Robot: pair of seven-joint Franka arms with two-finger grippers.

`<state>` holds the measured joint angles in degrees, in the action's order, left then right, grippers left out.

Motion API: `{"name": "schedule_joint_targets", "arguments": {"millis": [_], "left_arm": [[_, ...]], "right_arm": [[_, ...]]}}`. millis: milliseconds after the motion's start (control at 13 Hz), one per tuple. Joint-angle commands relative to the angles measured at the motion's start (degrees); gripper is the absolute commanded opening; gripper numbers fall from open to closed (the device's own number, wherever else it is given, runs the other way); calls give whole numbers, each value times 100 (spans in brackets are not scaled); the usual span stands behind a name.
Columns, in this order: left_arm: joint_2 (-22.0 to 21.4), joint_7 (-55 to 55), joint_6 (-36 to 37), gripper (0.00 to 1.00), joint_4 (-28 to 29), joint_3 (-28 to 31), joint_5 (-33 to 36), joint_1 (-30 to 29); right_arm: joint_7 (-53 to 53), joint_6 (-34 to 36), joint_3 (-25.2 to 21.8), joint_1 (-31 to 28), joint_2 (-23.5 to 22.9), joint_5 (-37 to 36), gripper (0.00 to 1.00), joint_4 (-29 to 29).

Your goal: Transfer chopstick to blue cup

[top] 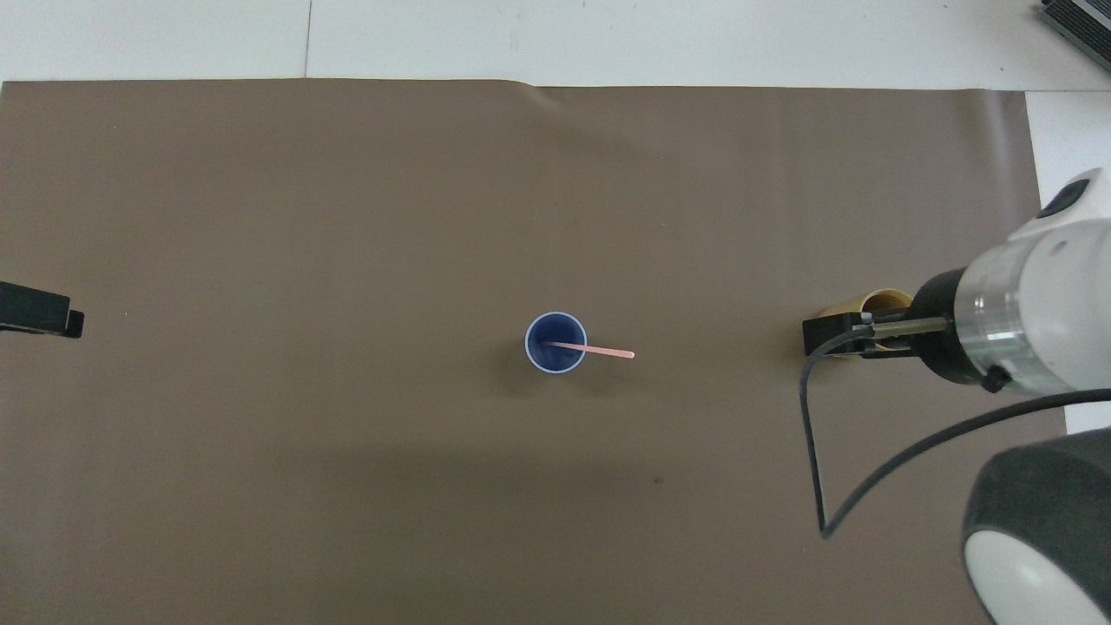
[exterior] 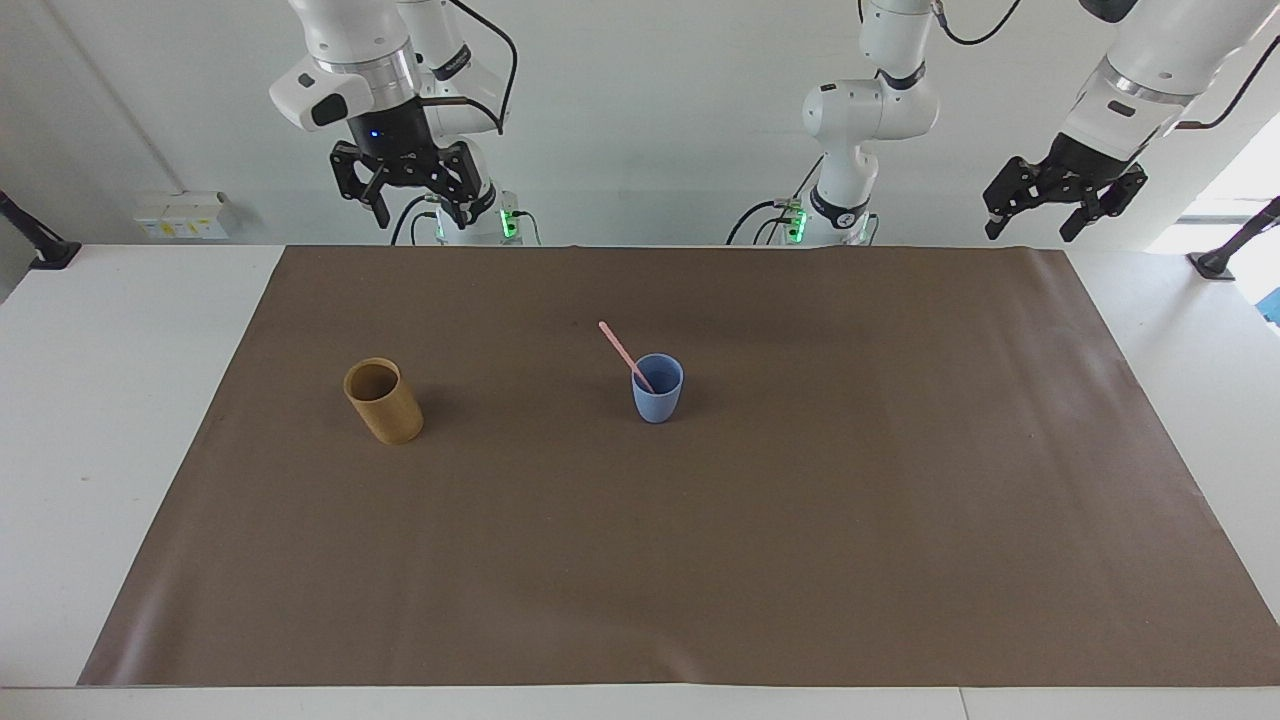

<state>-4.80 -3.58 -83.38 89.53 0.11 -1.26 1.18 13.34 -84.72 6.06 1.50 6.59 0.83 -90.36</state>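
The blue cup (exterior: 657, 392) (top: 540, 330) stands upright near the middle of the brown mat (exterior: 800, 520). The pale pink chopstick (exterior: 620, 350) (top: 603, 351) stands in the cup, its lower end inside and its upper end leaning over the rim toward the right arm's end of the table. My right gripper (exterior: 408, 205) (top: 835, 337) hangs open and empty, high over the mat's right-arm end, well clear of the cup. My left gripper (exterior: 1035, 220) (top: 43, 311) waits open and empty, high above the left arm's end of the table.
A taller tan-brown cup (exterior: 383, 402) (top: 881, 303) stands upright toward the right arm's end; in the overhead view the right gripper's head covers part of it. White tabletop (exterior: 110, 400) surrounds the mat.
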Motion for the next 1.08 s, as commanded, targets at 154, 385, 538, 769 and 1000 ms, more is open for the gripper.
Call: {"name": "schedule_joint_targets", "arguments": {"millis": [154, 385, 538, 769, 1000], "left_arm": [[-47, -20, 85, 100, -5, -19, 47, -47], [-47, -20, 111, 100, -5, -2, 56, -47], [-47, -20, 85, 100, -5, -2, 56, -47], [-56, -29, 129, 100, 12, -2, 56, -47], [-64, -64, 147, 100, 38, -19, 74, 31]], "right_arm": [[55, 605, 0, -317, -571, -294, 100, 967], [28, 632, -79, -343, -598, -119, 100, 977], [46, 554, -96, -343, -563, -65, 100, 916], [55, 535, -114, -335, -580, -48, 100, 907], [63, 535, -114, -326, -537, -39, 100, 854]]}}
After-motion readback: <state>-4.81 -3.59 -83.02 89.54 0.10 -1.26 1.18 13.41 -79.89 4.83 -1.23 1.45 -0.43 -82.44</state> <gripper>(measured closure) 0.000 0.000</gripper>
